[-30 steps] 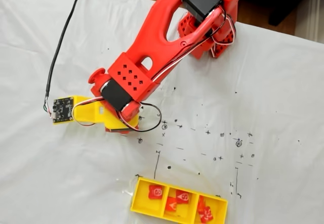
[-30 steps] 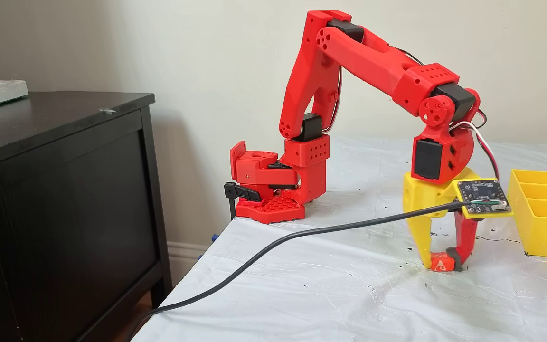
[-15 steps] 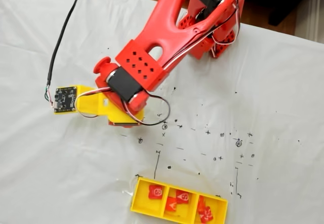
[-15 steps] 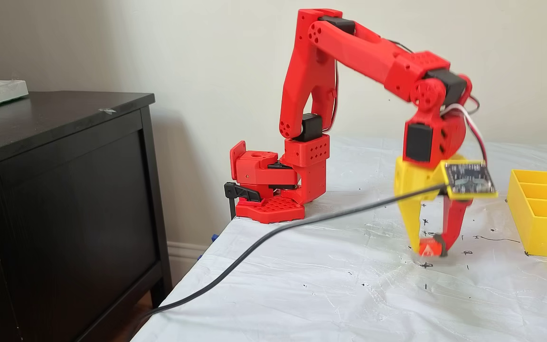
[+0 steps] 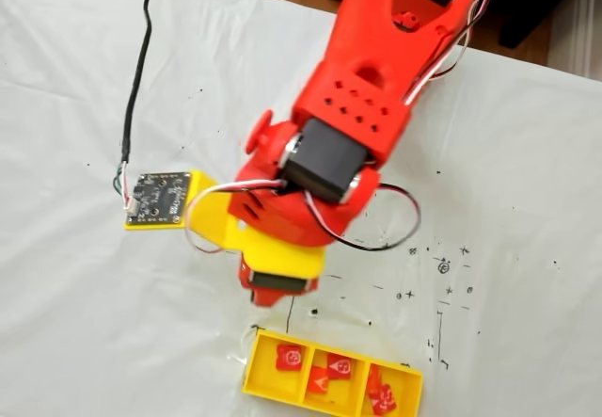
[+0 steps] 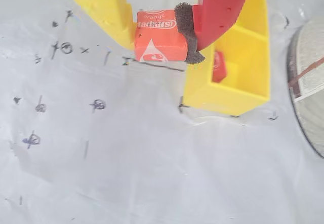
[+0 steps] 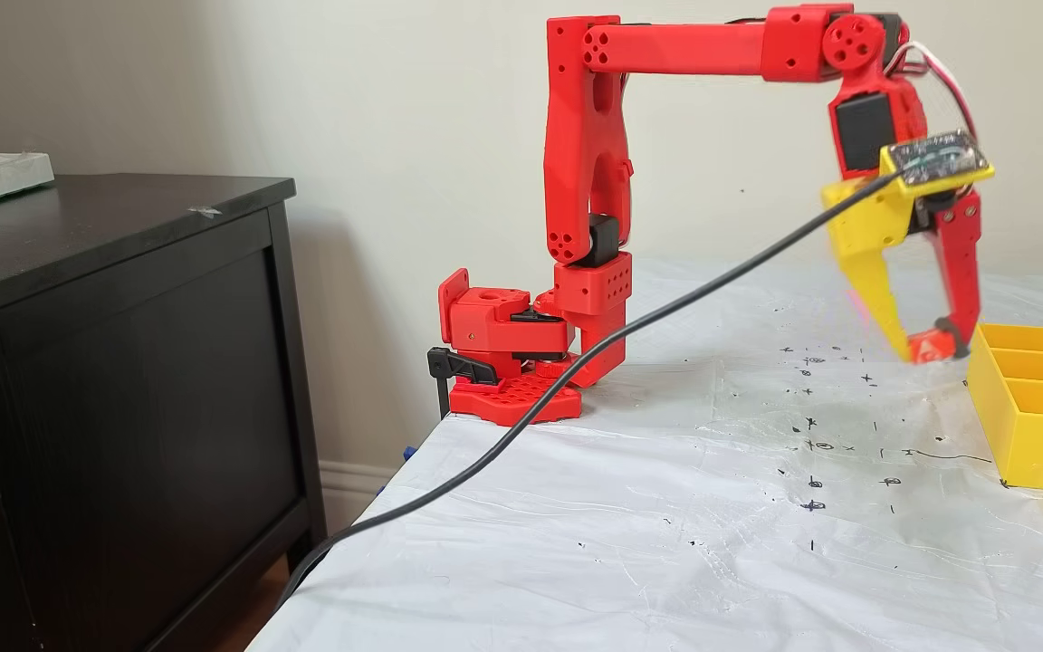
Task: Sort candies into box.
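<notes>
Wrist view: an orange candy (image 6: 159,42) is clamped in the gripper (image 6: 161,32) near the frame's top, beside the box (image 6: 238,90).

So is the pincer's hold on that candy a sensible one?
Seemingly yes: the pincer clamps the candy from above across two opposite flat sides, with the padded finger on one. Its square, flat-sided shape suits that hold.
</notes>
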You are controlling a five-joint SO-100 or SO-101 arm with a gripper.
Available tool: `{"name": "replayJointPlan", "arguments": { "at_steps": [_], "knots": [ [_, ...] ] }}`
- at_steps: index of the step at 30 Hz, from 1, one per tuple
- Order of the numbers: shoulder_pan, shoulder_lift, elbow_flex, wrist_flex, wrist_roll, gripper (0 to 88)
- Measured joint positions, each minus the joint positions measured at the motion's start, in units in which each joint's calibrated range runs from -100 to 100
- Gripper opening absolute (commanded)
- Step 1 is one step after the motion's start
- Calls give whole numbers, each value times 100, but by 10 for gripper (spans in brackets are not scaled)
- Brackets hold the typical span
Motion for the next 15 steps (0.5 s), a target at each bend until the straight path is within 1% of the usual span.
{"name": "replayJointPlan", "arguments": {
  "at_steps": [7,12,15],
  "knots": [
    [-414,136,-508,-416,-357,2],
    [-536,764,-928,-675,-430,2],
    [-569,1443,-1427,-675,-430,2]
  ]
}}
